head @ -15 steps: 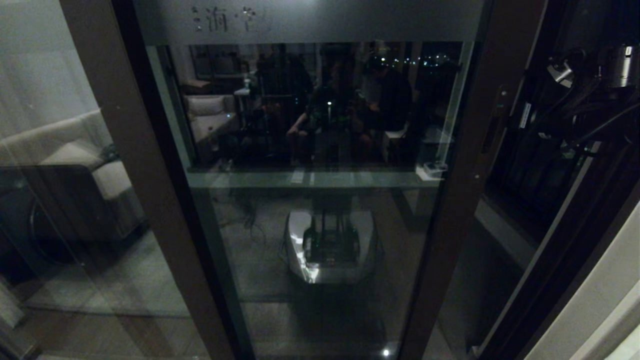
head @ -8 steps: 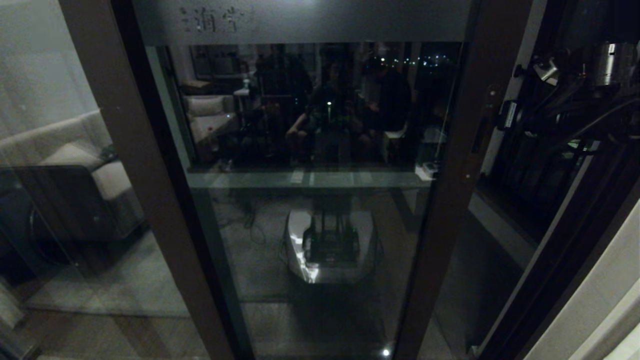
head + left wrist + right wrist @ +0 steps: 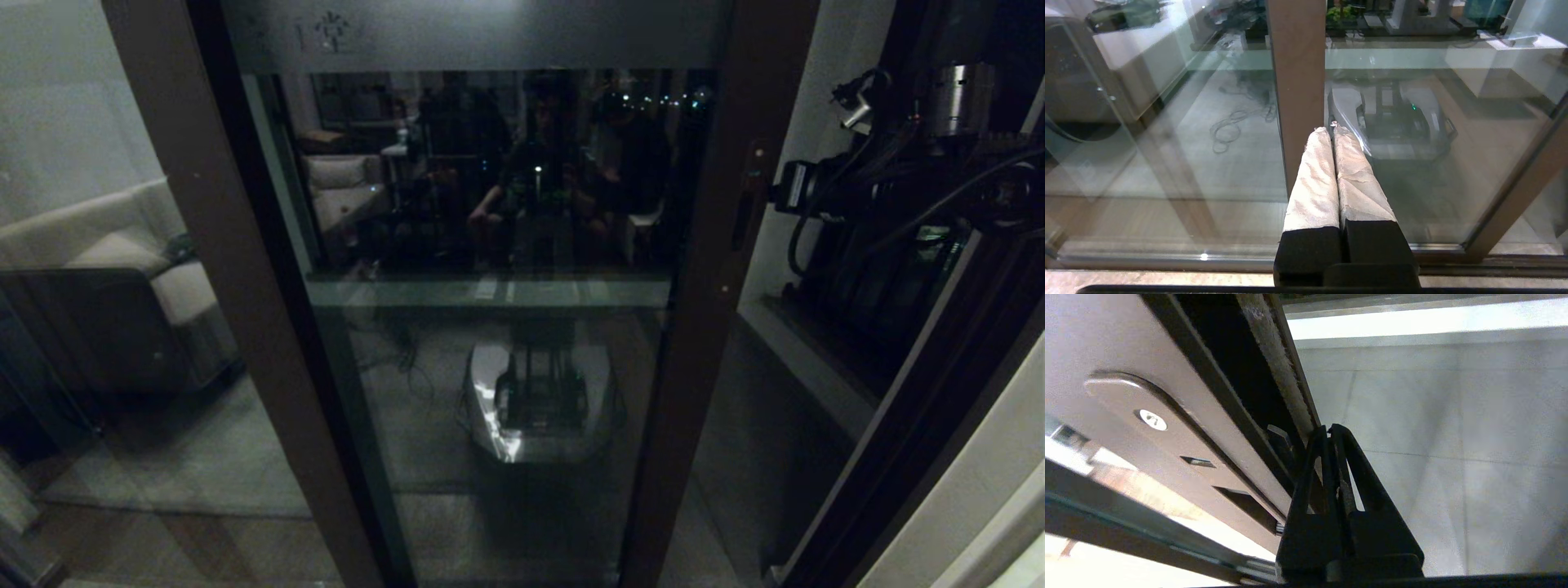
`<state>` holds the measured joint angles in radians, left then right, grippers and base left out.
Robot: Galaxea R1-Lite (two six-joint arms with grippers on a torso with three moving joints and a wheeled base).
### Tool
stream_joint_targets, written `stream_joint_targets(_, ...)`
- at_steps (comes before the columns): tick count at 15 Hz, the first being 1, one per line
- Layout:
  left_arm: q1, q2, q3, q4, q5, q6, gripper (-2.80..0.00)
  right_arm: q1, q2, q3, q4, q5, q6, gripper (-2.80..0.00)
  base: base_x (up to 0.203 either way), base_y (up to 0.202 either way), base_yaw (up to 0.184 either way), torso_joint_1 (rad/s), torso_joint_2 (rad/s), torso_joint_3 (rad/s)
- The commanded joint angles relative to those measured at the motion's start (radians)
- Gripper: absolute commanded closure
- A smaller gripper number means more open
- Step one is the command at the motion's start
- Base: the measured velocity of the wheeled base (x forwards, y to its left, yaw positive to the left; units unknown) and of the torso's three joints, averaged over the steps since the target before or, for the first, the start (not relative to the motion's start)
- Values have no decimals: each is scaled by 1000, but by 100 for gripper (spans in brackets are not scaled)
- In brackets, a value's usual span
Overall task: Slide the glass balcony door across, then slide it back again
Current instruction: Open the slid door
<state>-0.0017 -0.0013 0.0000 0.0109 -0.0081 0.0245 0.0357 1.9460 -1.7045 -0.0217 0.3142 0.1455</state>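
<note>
The glass balcony door (image 3: 490, 245) fills the middle of the head view. Its dark brown edge stile (image 3: 706, 269) carries the narrow recessed black handle (image 3: 740, 219) and a silver screw (image 3: 758, 153). My right arm (image 3: 865, 188) reaches in from the right, just beside that stile. In the right wrist view my right gripper (image 3: 1329, 428) is shut, with its fingertips against the door's edge strip (image 3: 1274, 355), next to the handle recess (image 3: 1245, 503) and a screw (image 3: 1150, 418). My left gripper (image 3: 1331, 128) is shut on nothing and points at the glass beside a brown stile (image 3: 1298, 81); its fingers are wrapped in white.
A second brown-framed glass panel (image 3: 204, 245) without a handle overlaps on the left. The fixed dark door frame (image 3: 939, 367) runs down the right, with a barred window (image 3: 882, 278) behind my arm. A pale wall (image 3: 804, 147) shows in the gap beside the stile.
The door's handle stile has slid to the left and the gap on its right has widened. My right arm has moved left with it.
</note>
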Motion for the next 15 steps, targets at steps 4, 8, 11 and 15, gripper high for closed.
stream_joint_targets(4, 0, 0, 0, 0, 0, 0, 0, 3, 4, -1, 2, -7, -3, 0, 0, 0, 0, 0, 0, 0)
stream_joint_targets(8, 0, 0, 0, 0, 0, 0, 0, 53, 6, -18, 2, -70, -3, 0, 0, 0, 0, 0, 0, 0)
stream_joint_targets(11, 0, 0, 0, 0, 0, 0, 0, 84, 8, -43, 2, -90, -3, 0, 0, 0, 0, 0, 0, 0)
stream_joint_targets(15, 0, 0, 0, 0, 0, 1, 0, 120, 7, -44, 2, -129, -4, 0, 0, 0, 0, 0, 0, 0)
